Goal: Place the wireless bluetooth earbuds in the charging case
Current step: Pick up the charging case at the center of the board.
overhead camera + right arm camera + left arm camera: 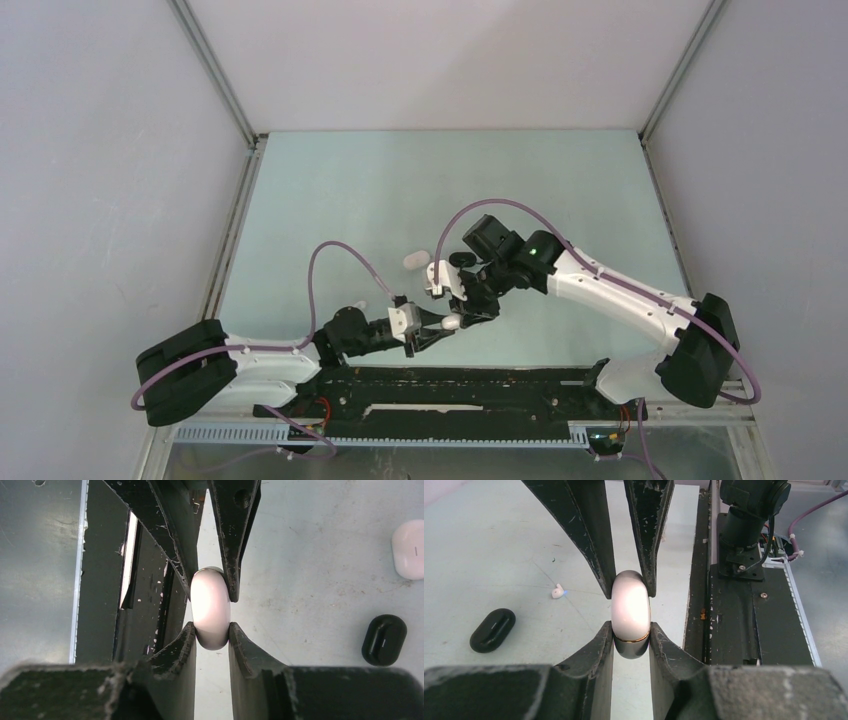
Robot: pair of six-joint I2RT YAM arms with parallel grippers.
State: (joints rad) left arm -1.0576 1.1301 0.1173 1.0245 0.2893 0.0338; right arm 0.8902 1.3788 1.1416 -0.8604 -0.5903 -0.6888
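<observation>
I've both jaws pinching one white charging case [630, 611].
My left jaws hold its dark end, my right jaws the other, its long axis running between them; a white earbud [557, 592] lies on the bench [499, 540], left of the case from my left wrist.

Glossy white charging case [630, 611], gold seam, 1 tiny white earbud [557, 592] lying apart

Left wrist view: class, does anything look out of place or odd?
Both the left claw and the right claw pinch one white case at once. A white earbud lies loose on the table, apart from the black case.
</observation>
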